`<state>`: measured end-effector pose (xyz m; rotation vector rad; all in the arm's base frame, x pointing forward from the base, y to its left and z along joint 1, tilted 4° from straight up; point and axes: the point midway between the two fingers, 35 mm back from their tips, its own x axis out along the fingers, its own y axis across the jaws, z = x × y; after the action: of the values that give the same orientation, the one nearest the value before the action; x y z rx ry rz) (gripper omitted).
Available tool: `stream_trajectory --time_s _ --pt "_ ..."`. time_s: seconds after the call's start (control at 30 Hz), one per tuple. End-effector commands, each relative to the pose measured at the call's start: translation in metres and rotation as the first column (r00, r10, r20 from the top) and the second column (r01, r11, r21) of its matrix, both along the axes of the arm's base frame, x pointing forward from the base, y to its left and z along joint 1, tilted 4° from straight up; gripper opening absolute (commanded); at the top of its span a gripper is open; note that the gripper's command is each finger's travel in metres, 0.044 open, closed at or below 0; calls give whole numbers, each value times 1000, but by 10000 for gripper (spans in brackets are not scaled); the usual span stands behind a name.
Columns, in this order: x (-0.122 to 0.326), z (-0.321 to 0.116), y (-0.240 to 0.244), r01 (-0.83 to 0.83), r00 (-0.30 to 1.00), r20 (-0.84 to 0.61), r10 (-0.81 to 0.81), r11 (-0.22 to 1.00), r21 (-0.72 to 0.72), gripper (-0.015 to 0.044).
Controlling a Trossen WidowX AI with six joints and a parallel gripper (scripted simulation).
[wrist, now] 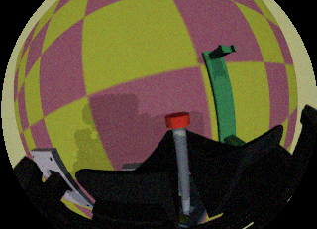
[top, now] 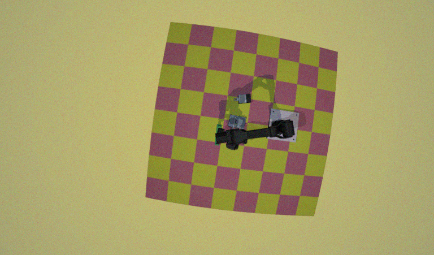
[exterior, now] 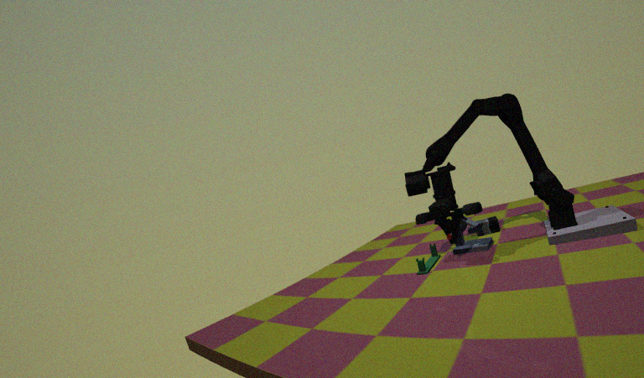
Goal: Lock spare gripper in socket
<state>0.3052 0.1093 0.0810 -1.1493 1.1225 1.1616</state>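
The lock pin has a red head [wrist: 177, 121] [exterior: 449, 236] and a grey shaft [wrist: 182, 170]. My gripper [wrist: 175, 134] [exterior: 452, 237] is shut on the pin's shaft, well below the head. The shaft's far end runs toward the grey mount [top: 241, 121] [exterior: 475, 245]; how much of it is in the socket is hidden by the fingers. The mount stands on the checkered table beside my gripper. The spare gripper [top: 244, 98] [exterior: 488, 225], grey with a black end, lies apart from the mount, above it in the top view.
A green rack [top: 218, 126] [exterior: 430, 263] [wrist: 222, 97] with two notched uprights stands close to my gripper, on the side away from the arm's base. The arm's pale base plate [top: 295, 137] [exterior: 593, 228] [wrist: 47, 162] is on the mount's other side.
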Motion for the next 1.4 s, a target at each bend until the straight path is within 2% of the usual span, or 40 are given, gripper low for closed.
stream_trajectory --time_s 0.0,1.37 --pt "0 1 4 -6 1000 1 6 1000 23 0" --pt "2 5 37 -10 1000 -5 10 1000 26 0"
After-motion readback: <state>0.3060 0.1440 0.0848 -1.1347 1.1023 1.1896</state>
